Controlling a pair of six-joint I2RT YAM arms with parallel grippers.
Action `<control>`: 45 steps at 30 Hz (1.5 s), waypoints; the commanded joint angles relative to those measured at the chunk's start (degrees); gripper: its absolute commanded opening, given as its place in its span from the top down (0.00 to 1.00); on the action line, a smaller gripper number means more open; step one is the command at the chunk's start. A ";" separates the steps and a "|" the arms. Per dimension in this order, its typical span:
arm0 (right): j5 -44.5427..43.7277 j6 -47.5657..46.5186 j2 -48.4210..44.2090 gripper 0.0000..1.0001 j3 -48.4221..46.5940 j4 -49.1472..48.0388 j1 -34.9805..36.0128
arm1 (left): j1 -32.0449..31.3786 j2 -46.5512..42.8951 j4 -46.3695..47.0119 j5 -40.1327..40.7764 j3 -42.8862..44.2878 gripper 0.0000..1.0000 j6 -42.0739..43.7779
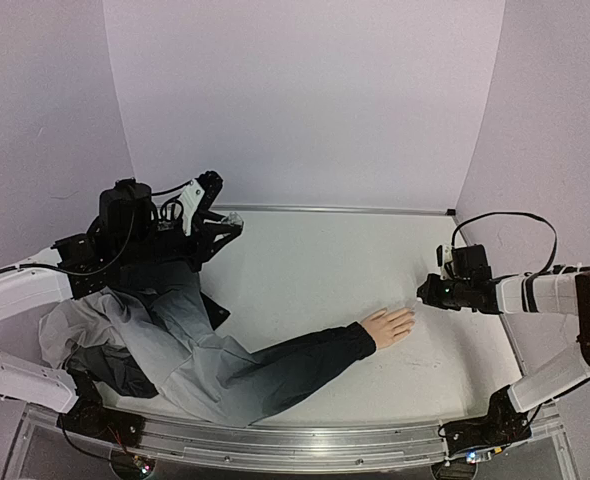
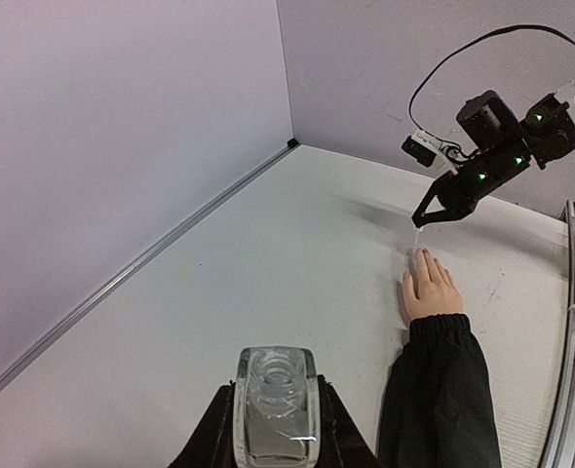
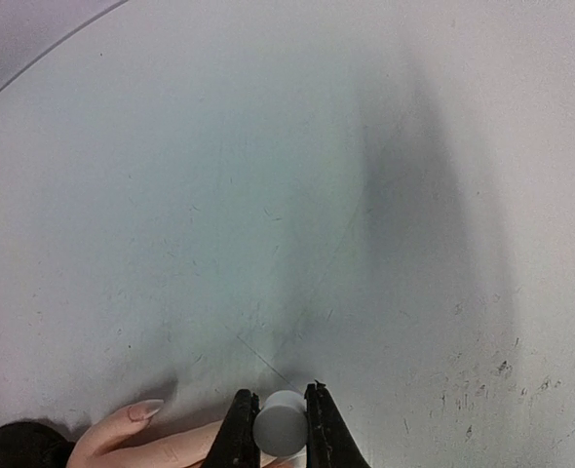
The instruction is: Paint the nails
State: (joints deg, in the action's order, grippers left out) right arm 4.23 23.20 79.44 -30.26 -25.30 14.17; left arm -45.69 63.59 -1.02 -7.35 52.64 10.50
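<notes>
Top external: mannequin hand (image 1: 388,326) lies flat on the tabletop (image 1: 315,250), right of centre, at the end of a dark sleeve (image 1: 295,365). Its fingers point at the right tool (image 1: 422,292), which sits just beyond the fingertips. The nails are too small to make out from this view.

Right wrist: right tool (image 3: 279,393) is clamped on a small grey round cap (image 3: 280,427). The hand is directly below it, partly hidden by the jaws. One of the nails (image 3: 147,409) shows on the finger just left of the tool; it looks pale and bare.

Left wrist: right tool (image 2: 427,216) hangs over the fingertips (image 2: 424,255), with a thin pale stem (image 2: 417,234) pointing down at them. Can't tell whether it touches.

Left tool (image 2: 276,390) is closed on a small clear bottle (image 2: 276,424), held upright, well apart from the hand. From above, the left tool (image 1: 220,222) sits far left over a rumpled grey garment (image 1: 125,330).
</notes>
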 commanded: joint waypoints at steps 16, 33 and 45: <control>8.05 -1.38 -2.29 1.00 -1.79 2.56 -0.11 | 0.21 -2.39 2.07 -1.00 -0.13 1.00 -0.22; 3.43 -0.84 0.99 1.00 -1.30 0.72 -0.11 | 0.25 -1.41 2.07 -1.00 0.00 1.00 -0.05; -2.56 0.48 -0.67 1.00 -1.04 -0.47 -0.18 | 0.25 -1.59 2.07 -0.82 -0.16 1.00 0.13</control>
State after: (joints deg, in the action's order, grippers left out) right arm 4.32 22.98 80.53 -30.26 -25.32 14.17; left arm -45.69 62.85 -1.02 -7.84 52.64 10.50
